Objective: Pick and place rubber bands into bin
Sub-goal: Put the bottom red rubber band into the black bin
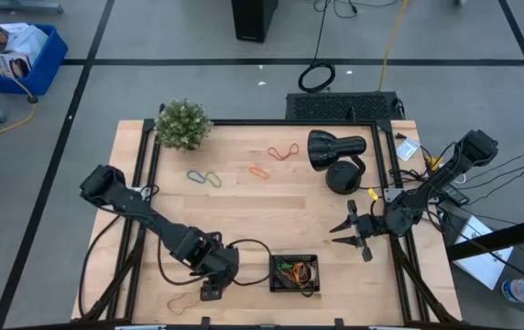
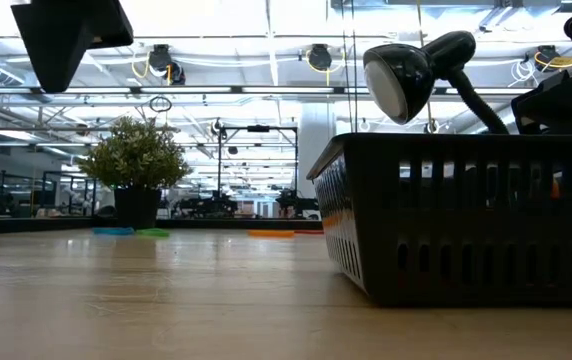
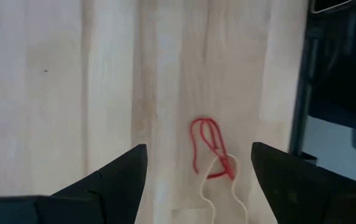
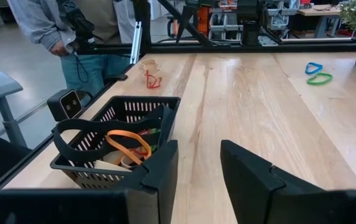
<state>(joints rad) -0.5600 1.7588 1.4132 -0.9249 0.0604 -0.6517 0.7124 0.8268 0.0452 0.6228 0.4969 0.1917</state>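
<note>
My left gripper hangs open near the table's near edge, left of the bin. In the left wrist view its fingers stand on either side of a red rubber band and a tan one, which lie flat on the wood and overlap. The bin, a small black slotted tray, holds an orange band and a long black loop. My right gripper is open and empty, right of the bin. More bands lie on the far half of the table: blue and green, orange and red.
A black desk lamp lies at the table's far right. A small potted plant stands at the far left corner. A person stands beyond the table's edge in the right wrist view. Bare wood lies between the bin and the far bands.
</note>
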